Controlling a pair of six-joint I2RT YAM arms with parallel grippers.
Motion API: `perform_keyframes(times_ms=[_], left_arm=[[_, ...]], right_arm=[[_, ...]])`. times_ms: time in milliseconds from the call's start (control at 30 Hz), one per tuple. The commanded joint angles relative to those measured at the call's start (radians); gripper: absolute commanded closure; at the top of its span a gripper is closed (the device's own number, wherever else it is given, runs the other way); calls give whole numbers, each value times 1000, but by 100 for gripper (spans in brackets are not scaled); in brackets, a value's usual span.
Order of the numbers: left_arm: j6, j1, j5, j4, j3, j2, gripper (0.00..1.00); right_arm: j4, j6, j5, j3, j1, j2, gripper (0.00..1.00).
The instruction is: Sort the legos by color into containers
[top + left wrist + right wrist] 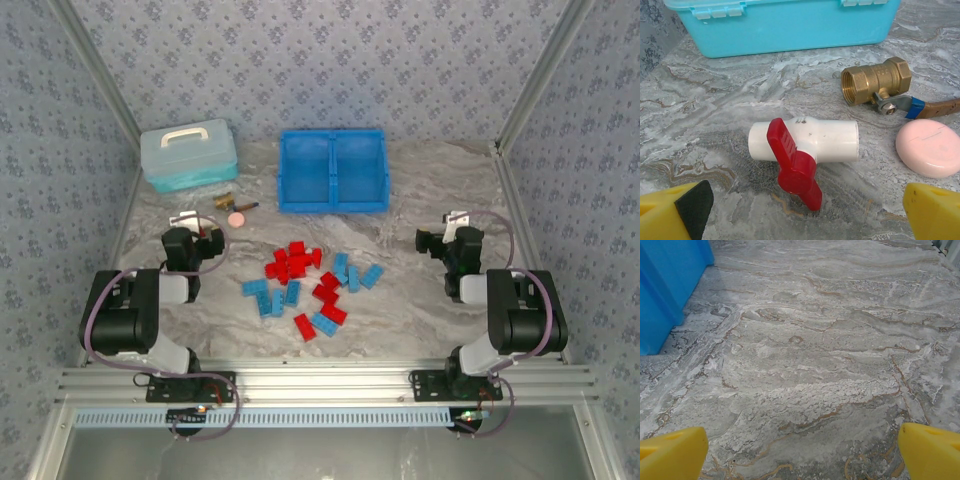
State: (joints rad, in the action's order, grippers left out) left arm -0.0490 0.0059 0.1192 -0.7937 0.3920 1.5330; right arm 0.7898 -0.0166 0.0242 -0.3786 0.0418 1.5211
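Several red and light blue legos [310, 285] lie loose in a pile at the middle of the marbled table. The containers are the two compartments of one bright blue bin [332, 205] at the back centre, both empty; its corner [662, 295] also shows at the left of the right wrist view. My left gripper [196, 238] rests left of the pile, its yellow fingers spread wide and open [805, 222] with nothing between them. My right gripper [447, 240] rests right of the pile, open over bare table [802, 457].
A white pipe valve with a red handle [805, 145] lies just ahead of my left gripper. Beyond it are a brass valve [877, 82] and a pink disc [928, 148]. A pale teal lidded box [189, 155] stands at the back left. Patterned walls enclose the table.
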Motion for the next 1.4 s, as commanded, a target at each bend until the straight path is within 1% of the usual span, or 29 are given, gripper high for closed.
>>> perform_keyframes(times_ms=[0, 33, 67, 100, 133, 167, 200, 267, 300, 333, 400, 467, 500, 533, 600, 633, 700, 767, 800, 867, 933, 1000, 1067, 1133, 1167, 1200, 1267, 1367], left_arm=[[5, 4, -9, -30, 13, -1, 1], [6, 4, -9, -30, 13, -1, 1], [6, 4, -8, -30, 13, -1, 1], [5, 4, -8, -30, 13, -2, 1], [5, 3, -9, -30, 13, -2, 1], [6, 4, -8, -31, 13, -2, 1], [6, 3, -8, -32, 13, -1, 1], [6, 2, -8, -33, 11, -2, 0], [8, 1, -6, -33, 12, -1, 1], [12, -2, -2, -33, 11, -2, 1], [23, -17, 19, -29, 11, -11, 1], [46, -44, 53, 14, 10, -68, 1], [51, -62, 81, 71, 18, -112, 1], [54, -82, 104, 162, 36, -173, 1], [53, -122, 108, 313, 70, -302, 1], [41, -144, 100, 388, 89, -363, 1], [-12, -168, 34, 504, 133, -451, 1], [-56, -197, -86, 619, 190, -498, 1], [-68, -222, -123, 676, 217, -511, 1], [-61, -308, -170, 819, 289, -537, 1], [-18, -402, -196, 948, 356, -559, 1], [38, -477, -251, 1069, 426, -574, 1], [125, -528, -374, 1194, 492, -582, 1], [231, -558, -504, 1308, 546, -583, 1], [287, -572, -550, 1358, 564, -585, 1], [322, -582, -568, 1385, 574, -588, 1], [380, -595, -566, 1408, 577, -603, 1], [428, -595, -534, 1354, 526, -634, 1]], right_arm=[[4, -14, 22, -15, 9, -6, 0], [-37, -27, 38, -27, 4, -21, 0], [-92, -42, 24, -45, -12, -59, 0], [-184, -44, -21, -69, -32, -106, 0], [-287, -25, -106, -96, -59, -161, 0], [-369, 18, -167, -116, -77, -225, 0], [-439, 82, -199, -133, -87, -279, 0], [-714, 277, -228, -209, -91, -394, 0], [-829, 367, -224, -247, -89, -431, 0], [-934, 433, -192, -282, -90, -463, 0], [-1058, 469, -79, -314, -98, -507, 0], [-1181, 461, 29, -349, -111, -527, 0], [-1235, 465, 51, -369, -121, -524, 0], [-1308, 469, 68, -395, -137, -517, 0], [-1401, 451, 93, -433, -184, -493, 0], [-1445, 441, 84, -450, -223, -475, 0], [-1487, 416, 41, -472, -307, -440, 0], [-1512, 423, -24, -486, -387, -390, 0], [-1513, 452, -50, -487, -415, -366, 0], [-1493, 540, -76, -476, -475, -310, 0], [-1473, 650, -124, -472, -527, -258, 0], [-1480, 761, -178, -497, -566, -200, 0], [-1474, 818, -198, -525, -596, -138, 0], [-1463, 858, -204, -547, -614, -89, 0], [-1449, 871, -206, -558, -620, -67, 0], [-1440, 883, -211, -564, -624, -48, 0], [-1415, 907, -214, -580, -630, -8, 2], [-1396, 938, -217, -594, -639, 51, 8]])
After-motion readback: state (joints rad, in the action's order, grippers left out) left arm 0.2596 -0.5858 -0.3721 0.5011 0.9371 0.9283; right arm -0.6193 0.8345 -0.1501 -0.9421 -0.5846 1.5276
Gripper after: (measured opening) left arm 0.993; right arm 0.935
